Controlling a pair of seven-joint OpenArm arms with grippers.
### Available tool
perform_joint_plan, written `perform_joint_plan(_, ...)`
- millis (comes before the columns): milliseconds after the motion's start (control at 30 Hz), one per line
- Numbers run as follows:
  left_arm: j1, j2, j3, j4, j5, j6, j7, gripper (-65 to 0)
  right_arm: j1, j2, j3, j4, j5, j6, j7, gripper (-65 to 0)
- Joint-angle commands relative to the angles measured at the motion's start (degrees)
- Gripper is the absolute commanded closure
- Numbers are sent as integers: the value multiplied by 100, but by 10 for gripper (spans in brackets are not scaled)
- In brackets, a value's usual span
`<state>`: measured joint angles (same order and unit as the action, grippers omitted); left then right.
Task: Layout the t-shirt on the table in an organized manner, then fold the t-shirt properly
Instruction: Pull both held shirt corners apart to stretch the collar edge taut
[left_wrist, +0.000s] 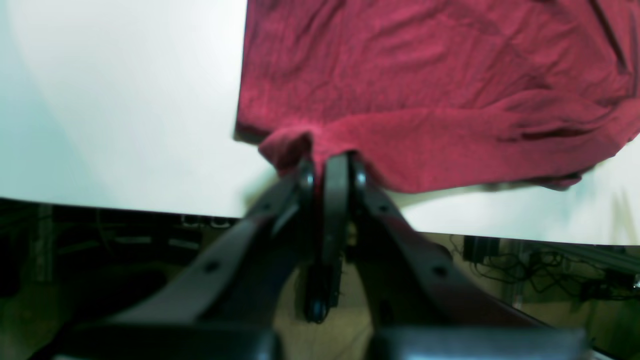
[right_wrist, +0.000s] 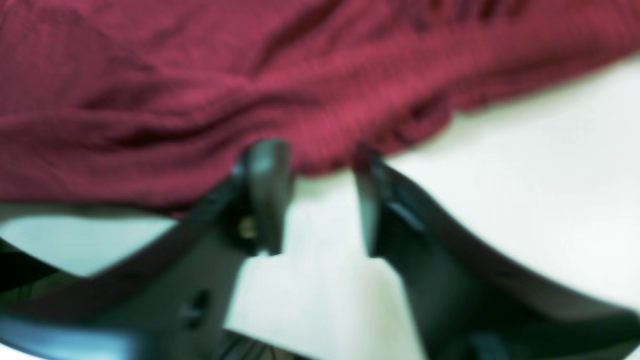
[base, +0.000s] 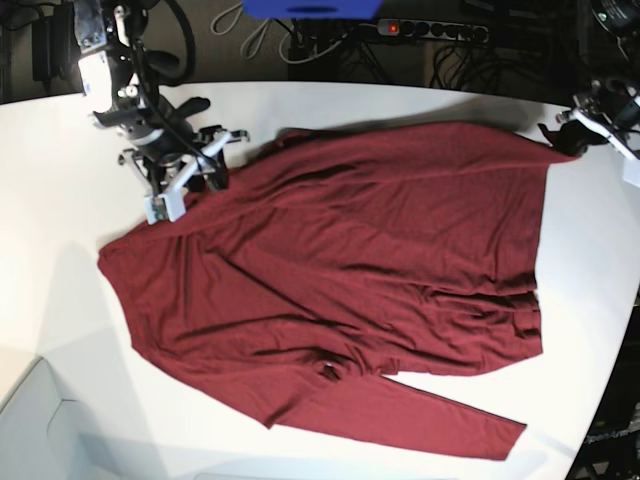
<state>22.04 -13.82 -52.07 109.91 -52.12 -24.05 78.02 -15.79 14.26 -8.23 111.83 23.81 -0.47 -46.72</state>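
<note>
Jaws of the right gripper stand apart at the shirt edge, while the left gripper pinches the far corner.

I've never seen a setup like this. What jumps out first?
A big maroon t-shirt sprawls wrinkled across most of the white table. At one far corner the left gripper pinches the shirt's edge shut; at the other the right gripper stands open at the hem.
</note>
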Motion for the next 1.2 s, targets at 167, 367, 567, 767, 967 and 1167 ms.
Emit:
perform_joint_plan(167, 24, -81, -37, 91, -102, -25, -70, -4, 423, -165, 10, -278, 23, -10, -53, -350)
perform_joint_plan(367, 24, -81, -37, 91, -111, -25, -70, -4, 643, -209, -25, -998, 23, -10, -1, -345)
perform_joint_plan(567, -2, -81, -37, 82, -111, -25, -70, -4, 678, -209, -25, -1209, 23, -1, 8, -269)
perform_joint_plan(767, -11, -81, -37, 82, -111, -25, -70, -4, 678, -217, -25, -1201, 32, 7, 8, -105)
perform_joint_plan(967, -20, -81, -37, 82, -111, -25, -70, -4, 722, -217, -8, -1157, 32, 7, 8, 0)
perform_joint_plan(1167, -20, -72, -37, 82, -111, -25, -79, -4, 625, -173, 19, -735, 32, 7, 8, 0)
